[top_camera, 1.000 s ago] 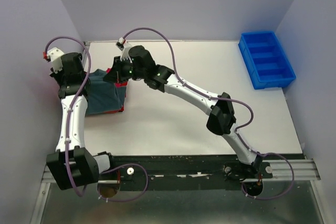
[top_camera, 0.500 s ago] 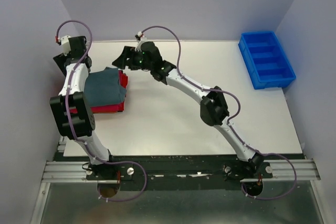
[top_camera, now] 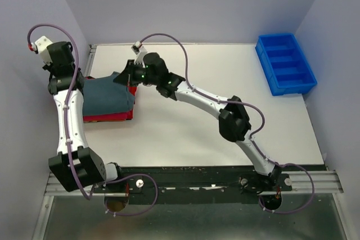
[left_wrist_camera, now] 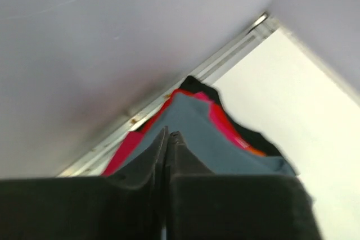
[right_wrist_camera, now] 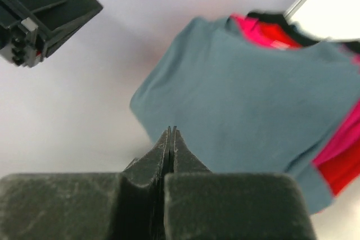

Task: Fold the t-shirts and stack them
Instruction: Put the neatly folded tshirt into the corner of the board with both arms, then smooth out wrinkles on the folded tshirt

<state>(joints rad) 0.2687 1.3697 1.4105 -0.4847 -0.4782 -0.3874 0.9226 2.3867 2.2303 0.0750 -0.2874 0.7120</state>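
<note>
The job looks close to finished: the grey-teal t-shirt lies folded on top of the red t-shirts, all in one pile at the far left of the worktop, hard against the left wall. No loose shirt shows anywhere else. What seems left is tidying, since the top shirt sits a little askew and red shows along its front and right edges. The left pincer is closed, fingers pressed together with no cloth between them, raised clear of the pile by the wall. The right pincer is likewise closed and empty, poised over the grey-teal shirt; whether it touches the cloth I cannot tell
</note>
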